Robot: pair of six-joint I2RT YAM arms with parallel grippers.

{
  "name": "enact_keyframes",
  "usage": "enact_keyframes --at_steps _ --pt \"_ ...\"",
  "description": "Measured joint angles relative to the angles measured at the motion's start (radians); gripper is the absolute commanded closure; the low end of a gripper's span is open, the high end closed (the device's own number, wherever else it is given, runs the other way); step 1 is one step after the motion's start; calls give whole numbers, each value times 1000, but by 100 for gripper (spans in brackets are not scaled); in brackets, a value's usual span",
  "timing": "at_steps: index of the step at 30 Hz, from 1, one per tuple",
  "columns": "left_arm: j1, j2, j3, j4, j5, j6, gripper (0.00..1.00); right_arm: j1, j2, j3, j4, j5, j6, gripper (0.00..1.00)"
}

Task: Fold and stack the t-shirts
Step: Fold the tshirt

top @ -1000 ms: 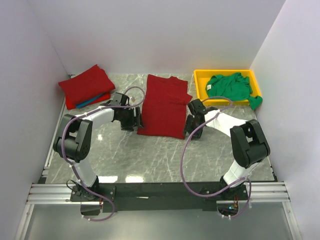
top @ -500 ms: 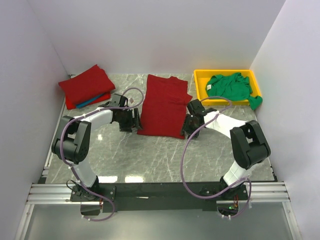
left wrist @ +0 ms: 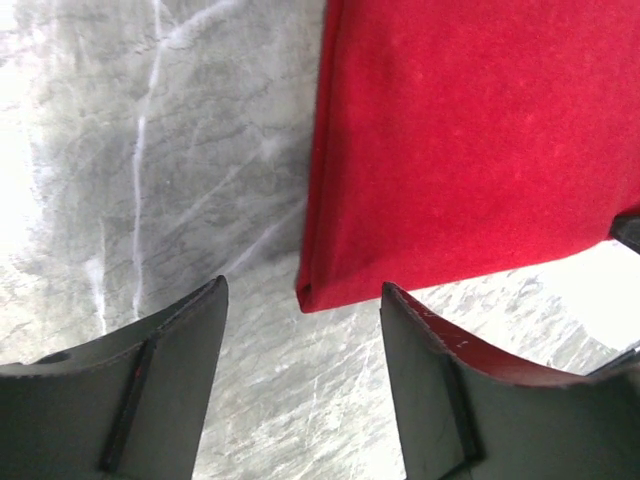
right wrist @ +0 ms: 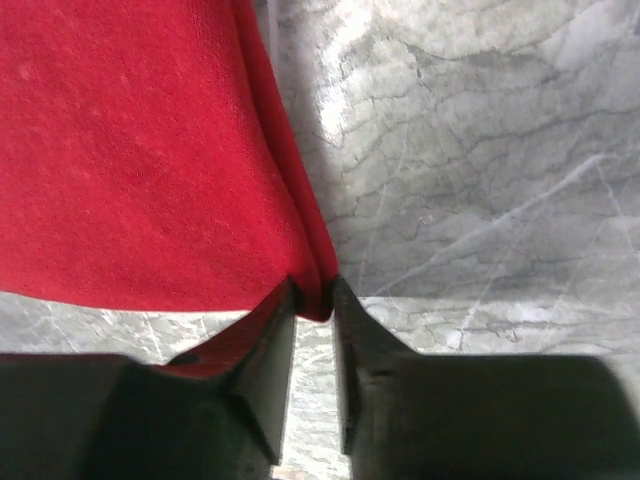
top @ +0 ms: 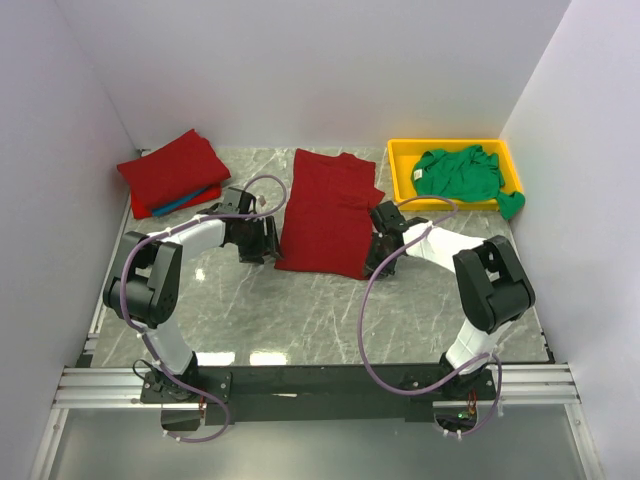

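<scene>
Grey marble worktop (top: 300, 310), shiny, with pale veins. Shut in by plain white walls (top: 300, 70) on 3 sides.

In the middle, 1 folded dark red cloth t-shirt (top: 325, 215), lying flat. At the back left, a pile of dark red cloth t-shirts (top: 170, 168) with a blue cloth t-shirt (top: 185, 202) peeking out. At the back right, a shallow yellow plastic tray (top: 400, 175) holding a crumpled bright green cloth t-shirt (top: 460, 172).

Left tool (left wrist: 300, 300) wide, right at the near left corner of the middle shirt, not pinching. Right tool (right wrist: 313, 295) narrow, pinching the near right corner.
</scene>
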State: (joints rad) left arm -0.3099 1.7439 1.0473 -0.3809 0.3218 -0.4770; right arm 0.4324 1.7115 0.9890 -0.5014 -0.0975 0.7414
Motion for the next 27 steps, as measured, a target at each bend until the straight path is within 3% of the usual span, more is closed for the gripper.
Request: enact_keyframes --at_steps 6,17,27 --pt "-1 4 0 -1 -18 -10 41 0 14 7 10 -13 1 86" --pt "-31 24 0 4 -35 -21 46 0 14 6 16 -19 2 89" --pt "-64 37 3 9 -86 -45 67 0 13 4 17 -19 3 90"
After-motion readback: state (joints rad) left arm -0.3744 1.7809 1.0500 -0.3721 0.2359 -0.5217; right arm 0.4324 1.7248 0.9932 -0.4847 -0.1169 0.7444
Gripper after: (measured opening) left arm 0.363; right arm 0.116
